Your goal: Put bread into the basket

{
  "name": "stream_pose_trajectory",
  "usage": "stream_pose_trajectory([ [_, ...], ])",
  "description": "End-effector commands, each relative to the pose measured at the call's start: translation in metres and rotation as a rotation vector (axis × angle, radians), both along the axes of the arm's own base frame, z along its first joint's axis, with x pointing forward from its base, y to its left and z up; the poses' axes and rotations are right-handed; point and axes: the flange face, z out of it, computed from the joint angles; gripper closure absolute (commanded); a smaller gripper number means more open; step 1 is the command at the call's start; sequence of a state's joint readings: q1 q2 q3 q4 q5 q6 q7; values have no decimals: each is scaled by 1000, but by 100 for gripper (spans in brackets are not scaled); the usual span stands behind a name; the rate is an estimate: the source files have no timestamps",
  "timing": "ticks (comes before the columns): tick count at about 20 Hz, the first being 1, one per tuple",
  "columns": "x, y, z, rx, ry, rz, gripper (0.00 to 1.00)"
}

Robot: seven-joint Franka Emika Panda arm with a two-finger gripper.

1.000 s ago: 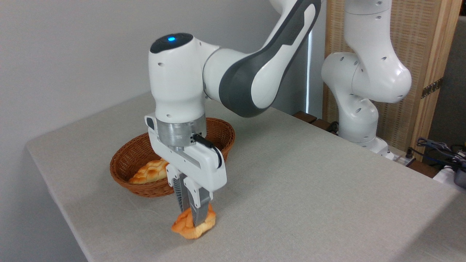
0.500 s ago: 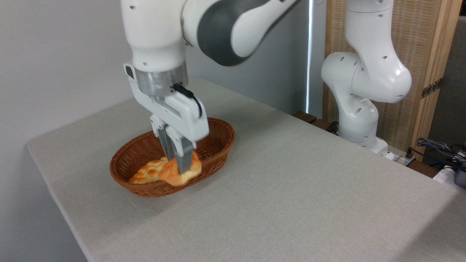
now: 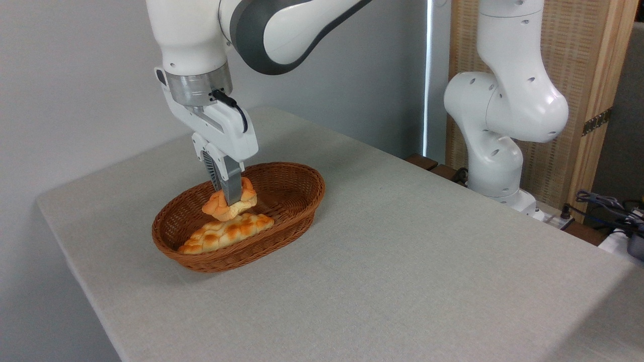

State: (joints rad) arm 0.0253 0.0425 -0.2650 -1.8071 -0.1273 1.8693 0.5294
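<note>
My gripper (image 3: 229,197) is shut on the bread (image 3: 217,205), a small knobbly orange-golden bun that hangs in the air over the middle of the basket (image 3: 297,213). The basket is an oval brown wicker one with low sides, standing on the left part of the table. The bun sits just above the long loaf inside the basket and I cannot tell whether they touch.
A long braided golden loaf (image 3: 226,233) lies in the basket's near half. The grey cloth-covered table (image 3: 402,271) ends in edges at the left and back. The arm's white base (image 3: 495,146) stands at the back right, with cables (image 3: 606,206) beside it.
The gripper has lifted the bun off the table in front of the basket and carried it up, back and left, so it now hangs over the basket.
</note>
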Motion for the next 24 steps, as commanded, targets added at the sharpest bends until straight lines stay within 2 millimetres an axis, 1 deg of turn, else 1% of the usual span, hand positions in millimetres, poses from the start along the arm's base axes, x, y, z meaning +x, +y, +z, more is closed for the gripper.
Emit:
stream_pose_trajectory([
  [1, -3, -2, 2, -3, 11, 6, 0],
  [6, -3, 4, 8, 6, 0, 11, 0],
  [16, -3, 6, 10, 8, -6, 11, 0],
  [18, -4, 10, 15, 11, -14, 18, 0],
  [19, -6, 17, 27, 11, -35, 27, 0],
  [21, -7, 47, 42, 13, -56, 73, 0],
  [22, -9, 56, 47, 17, -54, 82, 0],
  [23, -10, 61, 48, 19, -51, 86, 0],
  [24, -9, 74, 51, 48, -53, 79, 0],
])
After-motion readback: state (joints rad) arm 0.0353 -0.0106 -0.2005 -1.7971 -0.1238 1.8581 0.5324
